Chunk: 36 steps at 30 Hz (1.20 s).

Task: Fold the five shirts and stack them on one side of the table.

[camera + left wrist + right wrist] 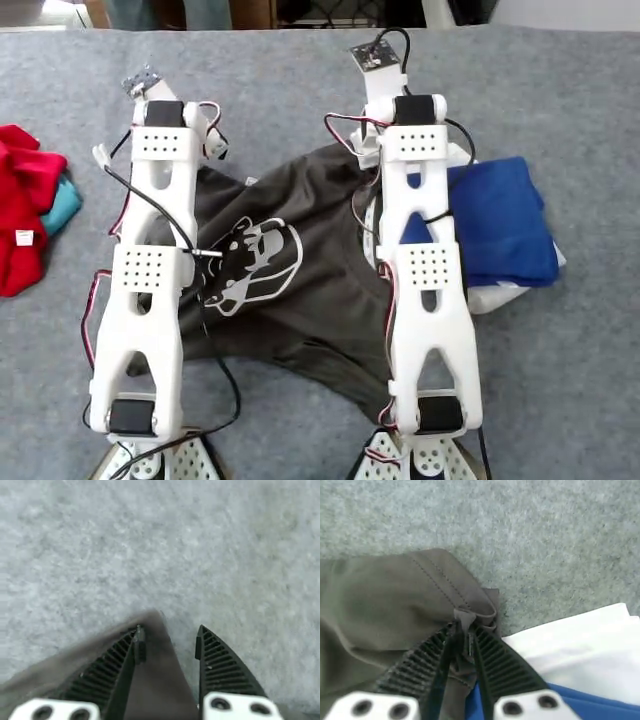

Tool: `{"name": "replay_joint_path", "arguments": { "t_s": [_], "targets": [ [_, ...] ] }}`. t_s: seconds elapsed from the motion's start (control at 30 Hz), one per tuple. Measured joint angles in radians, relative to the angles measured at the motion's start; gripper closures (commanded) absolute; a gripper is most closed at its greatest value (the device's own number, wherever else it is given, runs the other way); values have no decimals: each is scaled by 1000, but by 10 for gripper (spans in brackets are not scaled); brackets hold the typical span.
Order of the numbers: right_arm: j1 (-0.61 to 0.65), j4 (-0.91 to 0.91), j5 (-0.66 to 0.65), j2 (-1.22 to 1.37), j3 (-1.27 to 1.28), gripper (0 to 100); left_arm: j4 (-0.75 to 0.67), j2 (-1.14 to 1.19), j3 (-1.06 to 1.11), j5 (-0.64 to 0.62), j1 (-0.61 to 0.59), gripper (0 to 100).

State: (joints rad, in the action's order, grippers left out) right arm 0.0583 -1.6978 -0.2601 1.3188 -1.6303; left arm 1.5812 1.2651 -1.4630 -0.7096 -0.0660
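At the far left of the grey table (pixel 300 70) I see a red shirt (pixel 22 215) in a heap, with a teal shirt (pixel 62 205) peeking out beside it. They do not look folded yet.

Next comes the left gripper (pixel 170 632). Its two fingers stand apart. A corner of the dark shirt (pixel 320 290) lies between them, up against one finger, but nothing pinches it. If the arm pulls now, I think that corner may slide out and the fold will go crooked.

The dark shirt lies spread in the middle of the table, under both arms, picture side up.

The right gripper (pixel 465 625) is squeezed tight on the shirt's other corner, at the hem.

Just beside it, on the right, a folded blue shirt (pixel 500 220) sits on a white shirt (pixel 580 640). The gripper is very near them. A careless swing could bump this neat pile and spoil it.
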Motion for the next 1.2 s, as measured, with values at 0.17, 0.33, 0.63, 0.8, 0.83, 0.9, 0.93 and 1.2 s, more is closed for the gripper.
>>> {"name": "replay_joint_path", "arguments": {
  "t_s": [0.17, 0.33, 0.63, 0.8, 0.83, 0.9, 0.93, 1.2],
  "targets": [
    [0, 0, 0, 0, 0, 984, -12, 0, 23, 0, -21, 816],
    [0, 0, 0, 0, 0, 984, -26, 0, 25, 0, -21, 822],
    [12, 0, 0, 0, 0, 984, -61, -9, 97, 0, -23, 959],
    [14, 0, 0, 0, 0, 984, -66, -9, 97, -3, -23, 970],
    [14, 0, 0, 0, 0, 984, -66, -9, 97, -3, -23, 970],
    [14, 0, 0, 0, 0, 984, -66, -9, 97, -3, -23, 970],
    [14, 0, 0, 0, 0, 984, -66, -9, 94, -3, -23, 971],
    [17, -20, 6, -86, 0, 984, 72, -32, -126, 87, -43, 971]
  ]
}}
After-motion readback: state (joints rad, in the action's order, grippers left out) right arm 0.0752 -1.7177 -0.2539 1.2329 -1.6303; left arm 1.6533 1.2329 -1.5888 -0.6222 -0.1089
